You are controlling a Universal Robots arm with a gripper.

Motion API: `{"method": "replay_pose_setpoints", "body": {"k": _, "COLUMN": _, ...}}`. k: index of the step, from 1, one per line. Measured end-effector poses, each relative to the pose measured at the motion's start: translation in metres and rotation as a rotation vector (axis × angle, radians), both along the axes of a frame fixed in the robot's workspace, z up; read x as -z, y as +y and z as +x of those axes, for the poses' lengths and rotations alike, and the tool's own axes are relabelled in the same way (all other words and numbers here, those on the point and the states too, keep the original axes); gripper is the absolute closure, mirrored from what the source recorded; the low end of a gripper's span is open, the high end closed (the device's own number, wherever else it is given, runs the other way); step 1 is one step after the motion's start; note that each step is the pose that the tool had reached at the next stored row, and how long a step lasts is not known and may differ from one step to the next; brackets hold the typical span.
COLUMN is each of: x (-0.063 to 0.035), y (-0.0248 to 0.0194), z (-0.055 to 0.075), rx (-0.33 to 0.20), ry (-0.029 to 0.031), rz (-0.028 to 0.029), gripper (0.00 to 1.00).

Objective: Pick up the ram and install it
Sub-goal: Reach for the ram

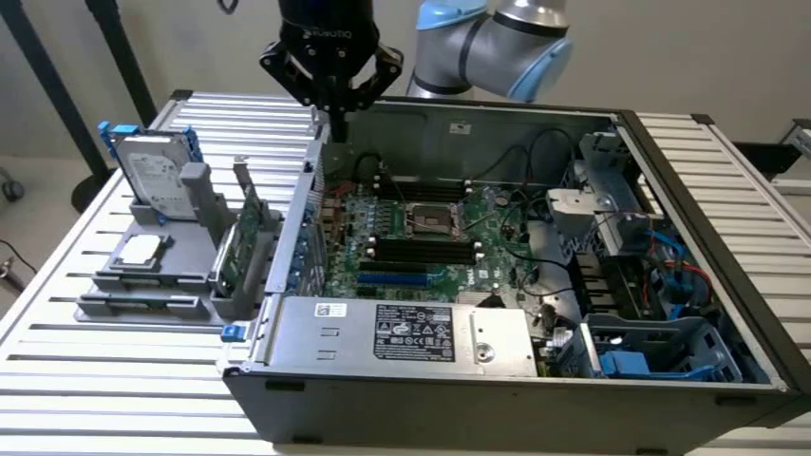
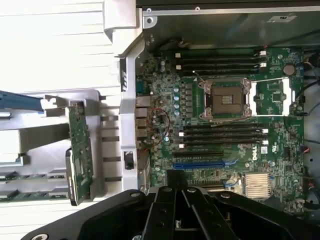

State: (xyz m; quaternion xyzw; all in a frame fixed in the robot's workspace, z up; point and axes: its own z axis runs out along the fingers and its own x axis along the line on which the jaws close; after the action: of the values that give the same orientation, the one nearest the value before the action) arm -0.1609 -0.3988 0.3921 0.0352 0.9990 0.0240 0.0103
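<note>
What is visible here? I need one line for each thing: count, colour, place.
computer case: one, dark grey, open, on the slatted table
motherboard: one, green, inside the case
memory slots: two banks, black, flanking the CPU socket
power supply: one, silver, at the case's near edge
holder: one, grey, beside the case
hard drive: one, silver with blue rails, upright in the holder
expansion card: one, green, upright in the holder
ram: apparently two sticks, dark green, lying in the holder
gripper: one, black, shut, above the case's far corner
arm: one, grey and light blue, behind the case
</note>
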Motion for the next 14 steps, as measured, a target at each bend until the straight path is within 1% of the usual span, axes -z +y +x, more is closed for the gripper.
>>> {"method": "replay_pose_setpoints", "body": {"k": 11, "x": 0.0053, "y": 0.0, "z": -0.05, "rx": 0.0, "ry": 0.0016, "rz": -0.0001, "gripper": 0.89}}
{"method": "replay_pose_setpoints", "body": {"k": 14, "x": 0.0074, "y": 0.0, "z": -0.064, "rx": 0.0, "ry": 0.0026, "rz": -0.0011, "gripper": 0.89}}
